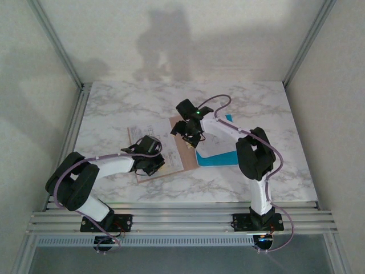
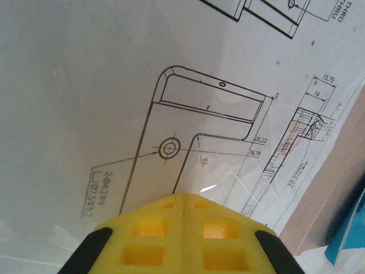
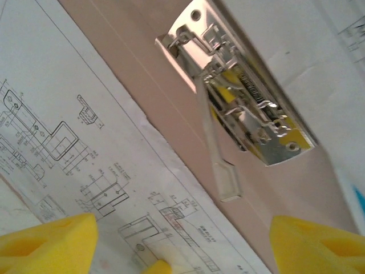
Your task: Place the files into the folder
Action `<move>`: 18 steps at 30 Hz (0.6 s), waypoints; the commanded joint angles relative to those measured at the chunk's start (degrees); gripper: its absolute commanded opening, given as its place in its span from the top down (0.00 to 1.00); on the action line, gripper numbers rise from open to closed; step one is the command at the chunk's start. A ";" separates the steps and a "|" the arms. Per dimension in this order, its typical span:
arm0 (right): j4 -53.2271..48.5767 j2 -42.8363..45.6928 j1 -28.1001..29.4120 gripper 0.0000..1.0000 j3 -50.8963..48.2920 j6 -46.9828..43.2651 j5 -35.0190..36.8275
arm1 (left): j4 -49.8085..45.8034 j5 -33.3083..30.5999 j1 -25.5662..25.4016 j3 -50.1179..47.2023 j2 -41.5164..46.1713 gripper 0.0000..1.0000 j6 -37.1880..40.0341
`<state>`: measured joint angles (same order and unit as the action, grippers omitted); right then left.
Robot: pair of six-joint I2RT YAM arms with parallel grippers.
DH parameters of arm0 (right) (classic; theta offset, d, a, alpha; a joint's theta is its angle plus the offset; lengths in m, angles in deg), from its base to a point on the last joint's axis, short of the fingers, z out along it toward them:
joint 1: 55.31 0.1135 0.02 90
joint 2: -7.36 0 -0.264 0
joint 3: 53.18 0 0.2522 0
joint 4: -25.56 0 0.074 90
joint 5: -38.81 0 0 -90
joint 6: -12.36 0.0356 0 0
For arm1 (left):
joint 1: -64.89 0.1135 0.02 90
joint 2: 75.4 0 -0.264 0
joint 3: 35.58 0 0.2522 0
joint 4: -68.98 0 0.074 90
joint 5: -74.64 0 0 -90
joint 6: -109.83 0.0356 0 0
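The pinkish-brown folder [image 1: 175, 155] lies open and flat at mid-table, its silver metal clip [image 3: 239, 111] bare on the card [image 3: 171, 125]. White files [image 2: 114, 85] printed with line drawings lie across the folder's left half, a strip of card showing along its far-left edge. Another white sheet [image 1: 219, 145] rests on a bright blue sheet [image 1: 214, 161] at the folder's right. My left gripper [image 1: 153, 164] [image 2: 183, 197] is shut, its yellow fingertips down on the printed sheet. My right gripper [image 1: 188, 131] [image 3: 182, 240] is open, hovering over the sheet's edge [image 3: 142, 188] beside the clip.
The marble tabletop [image 1: 114, 108] is boxed in by white walls and aluminium posts [image 1: 57, 40]. A rail [image 1: 182, 220] carrying both arm bases runs along the near edge. In the left wrist view, folder card [image 2: 325, 211] and a blue corner [image 2: 351, 242] show past the sheet.
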<state>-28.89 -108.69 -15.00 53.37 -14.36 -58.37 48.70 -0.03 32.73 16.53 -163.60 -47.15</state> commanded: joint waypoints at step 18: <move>6.18 -18.46 -4.98 0.26 22.83 -4.72 -7.55 | -6.01 -2.95 0.37 -0.99 -0.31 1.00 1.06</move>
<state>-22.94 -124.93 -19.85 72.23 -16.91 -63.51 48.50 -0.18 32.73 16.64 -163.63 -46.82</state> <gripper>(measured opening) 0.738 0.036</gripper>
